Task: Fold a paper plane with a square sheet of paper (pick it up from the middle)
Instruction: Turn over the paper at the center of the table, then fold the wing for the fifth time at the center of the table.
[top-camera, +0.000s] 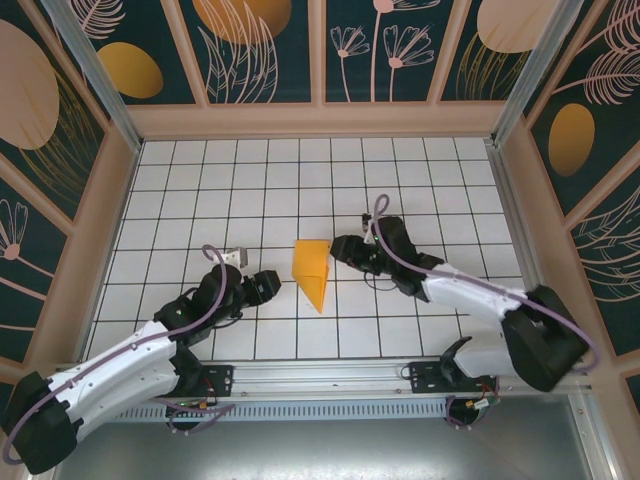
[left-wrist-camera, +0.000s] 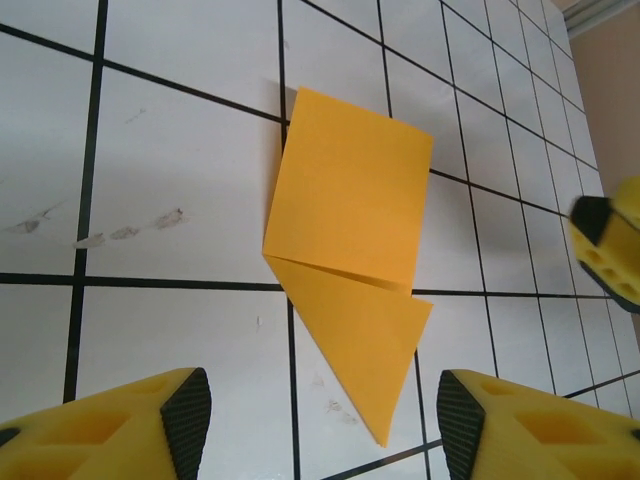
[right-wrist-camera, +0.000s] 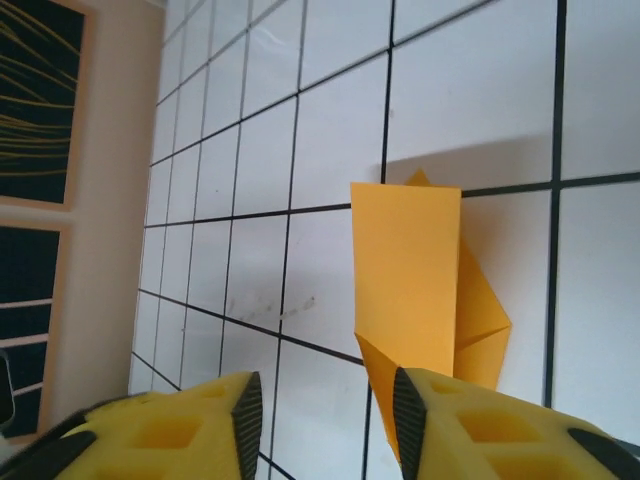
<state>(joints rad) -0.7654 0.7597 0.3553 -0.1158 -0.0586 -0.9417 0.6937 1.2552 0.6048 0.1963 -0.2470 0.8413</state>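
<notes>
1. Well, the biggest thing is the white bench (top-camera: 180, 190), cut into square tiles by thin black lines.
2. Around it stand dark walls (top-camera: 400, 50) with painted plants and orange ovals.
3. The left arm (top-camera: 120, 365) is white and black. It stretches from the near left corner toward the middle of the bench.
4. The right arm (top-camera: 470, 290) stretches in from the near right corner, and its tip is close to the middle too.
5. The sheet of paper (top-camera: 312, 272) is orange-yellow and lies near the middle of the bench, between the two arm tips. It is partly folded. The far part is a four-sided flap, and the near part is a triangle whose point aims at the near edge. A crease runs between the two parts. In the right wrist view a grey shadow falls on the tile by its far end.
6. The left jaws are wide apart and hold nothing. The triangle's point lies just ahead of the gap between their yellow fingers (left-wrist-camera: 185, 405), not touching them.
7. The right jaws are apart as well, with bare tile in the gap. They sit just beside the right edge of the paper. One of their fingers (right-wrist-camera: 415, 420) covers a corner of the paper in the right wrist view. I cannot tell if it touches.
</notes>
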